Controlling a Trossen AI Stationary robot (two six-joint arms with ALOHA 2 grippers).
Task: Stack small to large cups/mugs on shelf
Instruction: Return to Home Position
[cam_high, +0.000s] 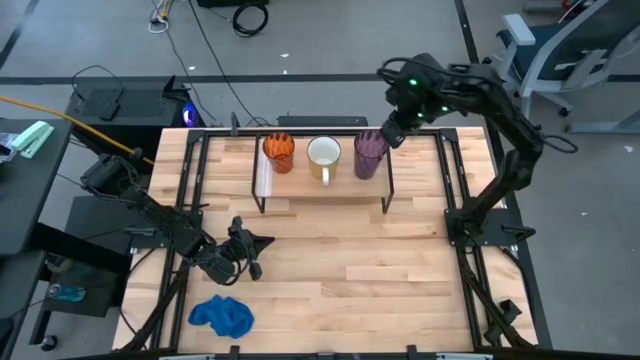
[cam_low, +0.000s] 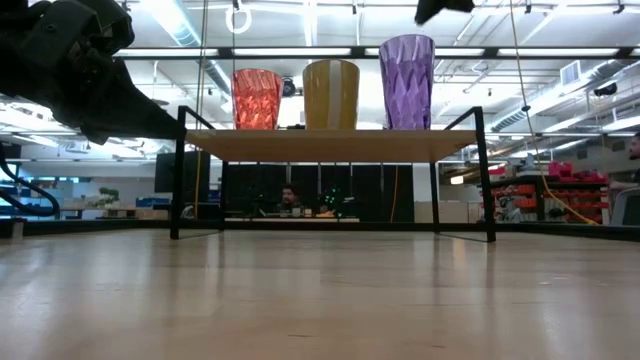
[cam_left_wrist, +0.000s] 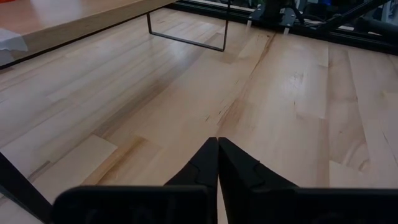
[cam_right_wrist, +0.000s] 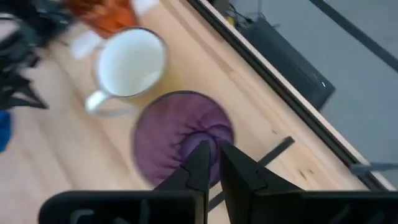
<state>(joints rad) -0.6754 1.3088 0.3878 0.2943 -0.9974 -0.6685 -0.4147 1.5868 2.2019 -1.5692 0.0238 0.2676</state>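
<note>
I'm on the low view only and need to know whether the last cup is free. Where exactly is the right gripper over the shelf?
Observer: From above, the right gripper hangs over the far right rim of the purple tumbler, not over its middle.
Operator: Which way is the mug's handle turned? I can't see it.
Observer: The handle of the white mug points toward the table's front edge.
Operator: And the dark arm at my upper left?
Observer: That is the left arm. The left gripper is shut and sits low over the table, in front of the left end of the shelf.
</note>
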